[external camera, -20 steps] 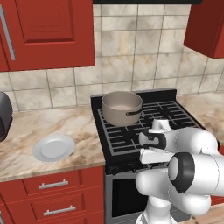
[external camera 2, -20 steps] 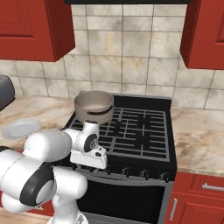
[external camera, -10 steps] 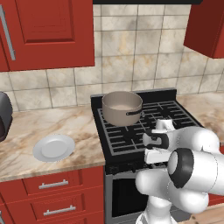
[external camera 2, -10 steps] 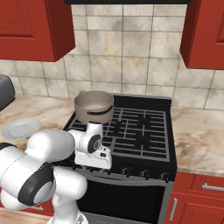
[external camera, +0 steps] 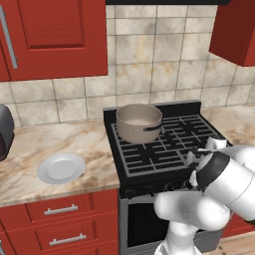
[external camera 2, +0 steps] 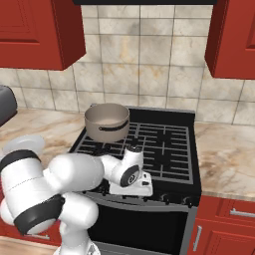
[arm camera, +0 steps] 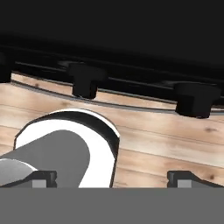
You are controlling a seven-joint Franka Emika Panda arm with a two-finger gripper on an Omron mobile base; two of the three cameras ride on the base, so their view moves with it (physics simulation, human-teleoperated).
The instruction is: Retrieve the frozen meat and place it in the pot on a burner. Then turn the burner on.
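Two big things sit before me: the black stove (external camera: 164,149) and the pot (external camera: 139,122) on its back left burner (external camera 2: 102,142). Near the stove's front edge, my gripper (arm camera: 111,177) is spread wide, holding nothing. I can't see the meat.

Red cabinets (external camera: 60,37) are hanging upper left over beige tiled wall (external camera: 149,64); marble counter (external camera: 55,144) is spreading lower left.
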